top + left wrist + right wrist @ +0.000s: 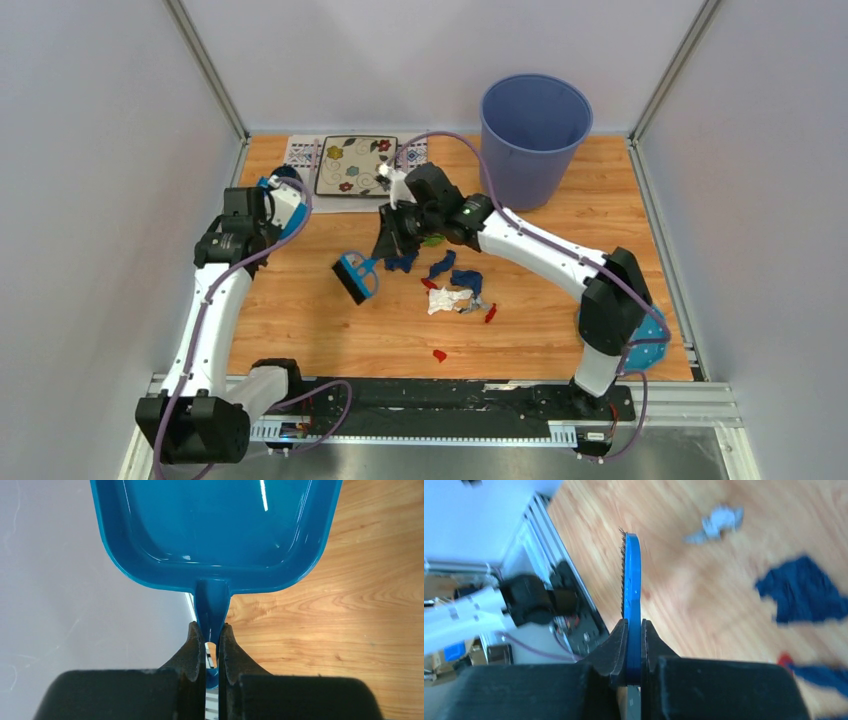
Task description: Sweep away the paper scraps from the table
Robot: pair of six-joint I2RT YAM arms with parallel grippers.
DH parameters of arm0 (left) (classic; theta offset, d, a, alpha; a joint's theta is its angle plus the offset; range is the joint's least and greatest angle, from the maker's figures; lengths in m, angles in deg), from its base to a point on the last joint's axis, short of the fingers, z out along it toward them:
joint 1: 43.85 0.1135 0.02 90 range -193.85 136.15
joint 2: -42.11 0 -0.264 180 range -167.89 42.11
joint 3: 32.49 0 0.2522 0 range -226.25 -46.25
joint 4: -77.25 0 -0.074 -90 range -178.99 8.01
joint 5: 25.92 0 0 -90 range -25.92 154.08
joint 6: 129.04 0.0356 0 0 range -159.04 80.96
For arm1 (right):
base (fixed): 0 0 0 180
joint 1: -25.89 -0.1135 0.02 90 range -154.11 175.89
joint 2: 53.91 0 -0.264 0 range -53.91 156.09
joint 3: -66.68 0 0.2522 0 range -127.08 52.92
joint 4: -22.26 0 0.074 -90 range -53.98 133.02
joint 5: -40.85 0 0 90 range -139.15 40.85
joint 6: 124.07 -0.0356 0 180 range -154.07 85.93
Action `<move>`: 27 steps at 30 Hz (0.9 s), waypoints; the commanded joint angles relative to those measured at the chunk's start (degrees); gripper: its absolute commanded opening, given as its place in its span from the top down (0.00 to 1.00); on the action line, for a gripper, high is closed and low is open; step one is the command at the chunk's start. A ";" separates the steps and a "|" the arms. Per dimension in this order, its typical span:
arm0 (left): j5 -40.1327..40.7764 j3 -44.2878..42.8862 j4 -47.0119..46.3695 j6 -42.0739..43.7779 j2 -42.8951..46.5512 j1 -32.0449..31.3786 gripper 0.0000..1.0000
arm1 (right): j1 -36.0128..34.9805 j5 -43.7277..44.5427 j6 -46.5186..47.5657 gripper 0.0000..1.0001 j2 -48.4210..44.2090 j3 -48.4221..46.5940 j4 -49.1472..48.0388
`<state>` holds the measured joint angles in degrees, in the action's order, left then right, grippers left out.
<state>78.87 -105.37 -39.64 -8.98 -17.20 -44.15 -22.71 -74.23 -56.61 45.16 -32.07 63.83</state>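
Several paper scraps lie mid-table (300, 330): dark blue ones (441, 264), a white one (448, 298), a red one (490, 313), a green one (432, 240), and a lone red one (439, 354) nearer the front. My right gripper (388, 248) is shut on a blue brush (355, 277), its head raised above the table, just left of the scraps. In the right wrist view my gripper (634, 626) clamps the brush (631, 580), with white (716, 522) and dark blue (804, 597) scraps to the right. My left gripper (212, 630) is shut on the handle of a blue dustpan (215, 525) at the table's far left (288, 205).
A blue waste bin (533, 130) stands at the back right. A flower-patterned plate (355, 165) sits on a white placemat (300, 150) at the back left. A blue cloth (655, 340) lies by the right arm's base. Metal frame rails border the table.
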 commanded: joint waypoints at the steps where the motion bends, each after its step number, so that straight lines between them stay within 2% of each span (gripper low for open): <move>1: -1.16 -0.39 -4.86 1.22 1.21 3.98 1.00 | 0.96 -0.61 -5.83 1.00 12.53 -11.73 -7.42; 6: -1.43 1.71 -5.49 2.10 1.13 6.10 1.00 | 1.05 -2.95 -10.93 1.00 32.37 -31.00 -2.77; 8: -2.39 2.33 -5.40 2.28 1.39 6.18 1.00 | 1.05 -0.33 -11.82 1.00 35.39 -36.36 -1.36; 10: -3.44 3.39 -5.22 1.93 1.56 6.18 1.00 | 1.84 3.53 -12.08 1.00 37.51 -37.61 -1.01; 13: -7.57 4.53 -4.26 1.67 1.56 6.10 1.00 | 4.11 5.38 -12.96 1.00 36.12 -34.12 -1.27; 16: -14.15 5.41 -1.36 1.84 1.39 5.31 1.00 | 7.01 6.10 -11.82 1.00 30.41 -22.89 -2.84; 17: -15.82 5.76 -0.48 2.01 1.04 4.35 1.00 | 7.72 6.10 -10.51 1.00 26.57 -16.15 -3.64; 21: -16.45 8.57 2.60 3.51 0.95 -1.44 1.00 | 10.27 6.98 -6.56 1.00 17.32 -1.63 -4.96; 25: -16.72 13.40 2.69 6.05 0.86 -6.11 1.00 | 11.33 2.51 -3.30 1.00 9.93 4.91 -5.84; 27: -17.77 15.77 3.04 6.67 0.07 -7.00 1.00 | 11.33 -0.65 -1.98 1.00 6.41 4.75 -4.88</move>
<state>64.09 -92.69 -38.75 -5.39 -16.76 -49.15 -10.23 -71.52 -64.41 57.90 -28.90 58.24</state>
